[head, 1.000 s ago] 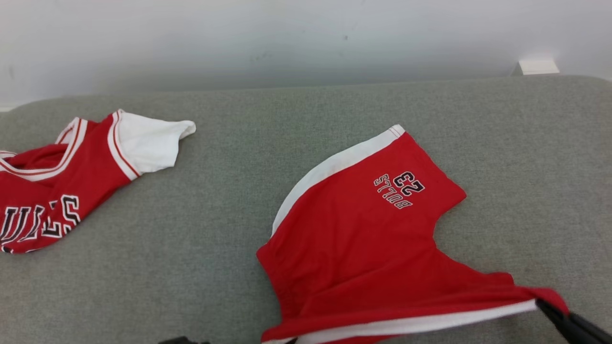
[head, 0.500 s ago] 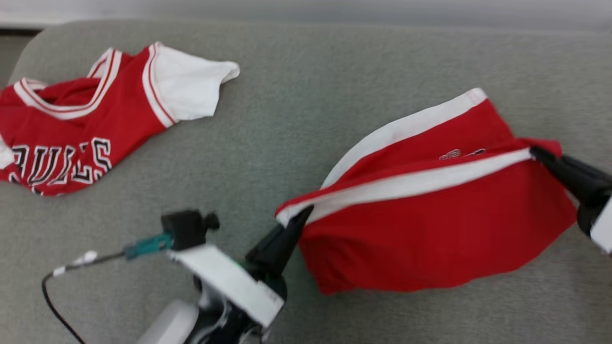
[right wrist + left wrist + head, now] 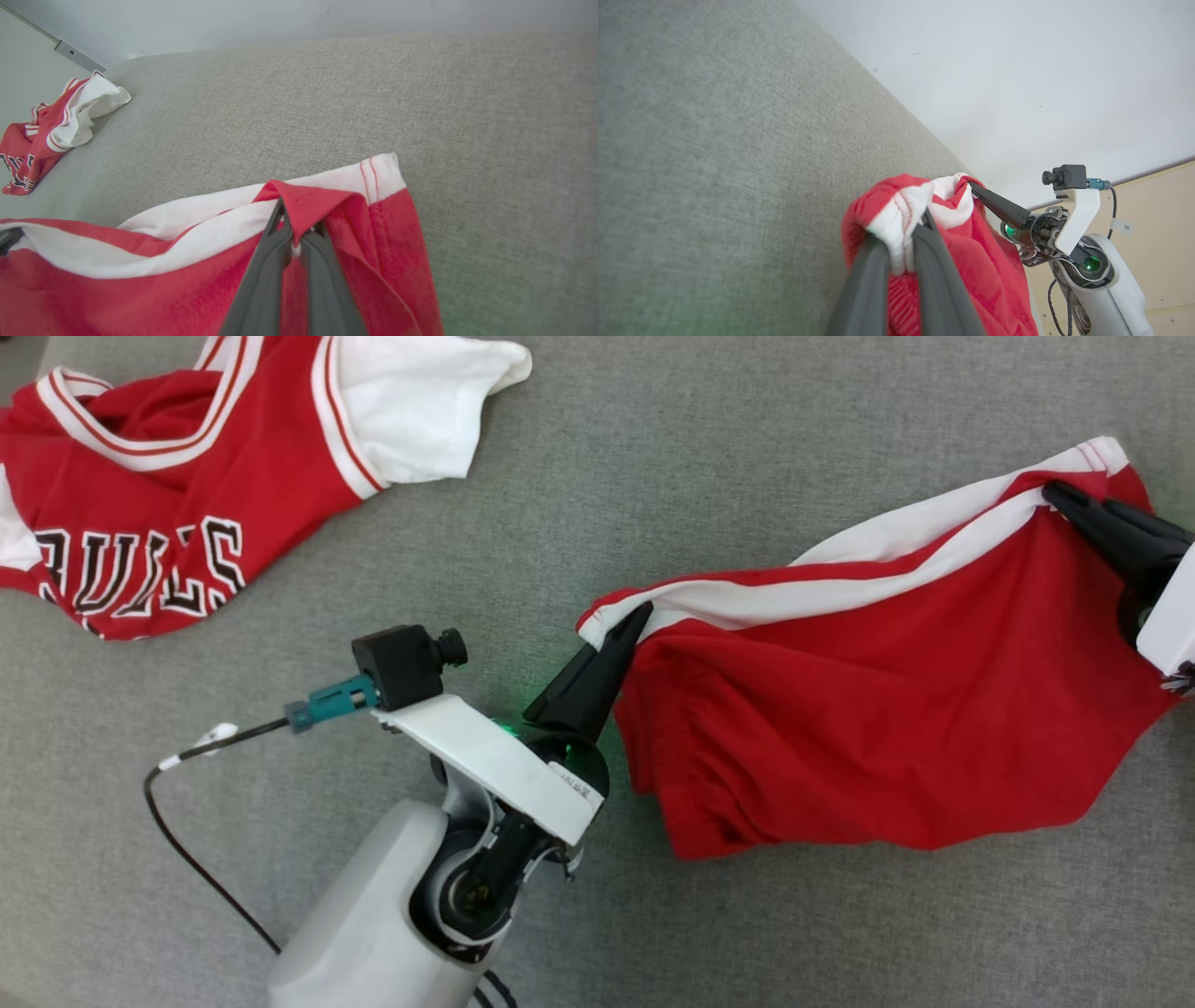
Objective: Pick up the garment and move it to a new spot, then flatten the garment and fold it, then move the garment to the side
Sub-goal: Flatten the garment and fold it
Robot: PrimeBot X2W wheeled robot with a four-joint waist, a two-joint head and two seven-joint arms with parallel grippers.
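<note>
Shorts [image 3: 887,709] right of the jersey [image 3: 168,476] are now doubling over, hiding their logo, with my left gripper [image 3: 638,613] and right gripper [image 3: 1057,492] still clamping their white edge.

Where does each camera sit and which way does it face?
Head view: on the head, facing down at the grey surface; left gripper and right gripper pinch the red shorts.
Left wrist view: on that wrist, along its own fingers toward the white wall; right arm shows.
Right wrist view: on that wrist, along its fingers toward the jersey.
Shared: head and right wrist both show the jersey.
</note>
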